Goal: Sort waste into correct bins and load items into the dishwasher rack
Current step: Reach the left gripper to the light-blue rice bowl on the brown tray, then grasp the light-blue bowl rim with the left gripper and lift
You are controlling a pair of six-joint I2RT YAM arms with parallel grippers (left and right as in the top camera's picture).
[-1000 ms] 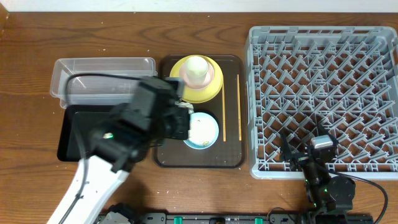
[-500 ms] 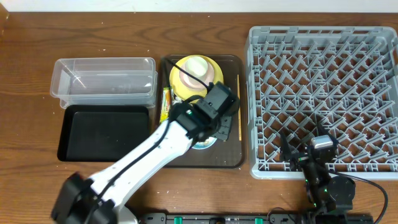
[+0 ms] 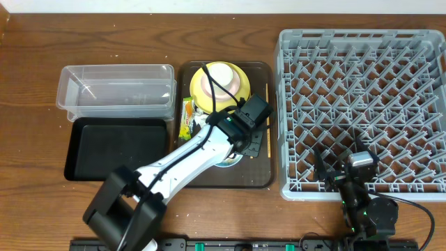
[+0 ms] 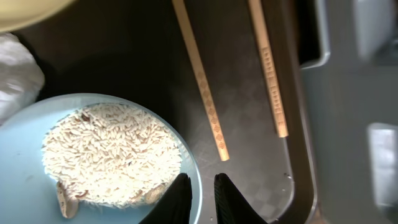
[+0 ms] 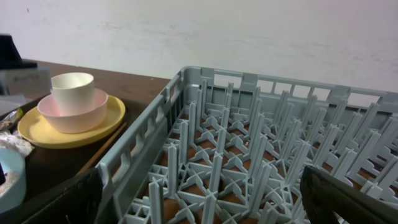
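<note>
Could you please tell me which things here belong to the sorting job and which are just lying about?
Job: wrapper, tissue, rice, tub, black tray, plate, pink bowl, blue bowl, cup, chopsticks, rack.
Lying about: brown tray, table.

Close view past the left gripper (image 4: 200, 193): its two dark fingertips stand narrowly apart, astride the rim of a light blue bowl (image 4: 22, 162). White rice (image 4: 112, 155) fills the bowl, left of the fingertips. Ahead and slightly right, two wooden chopsticks (image 4: 202, 87) lie on a dark brown tray (image 4: 124, 56).
</note>
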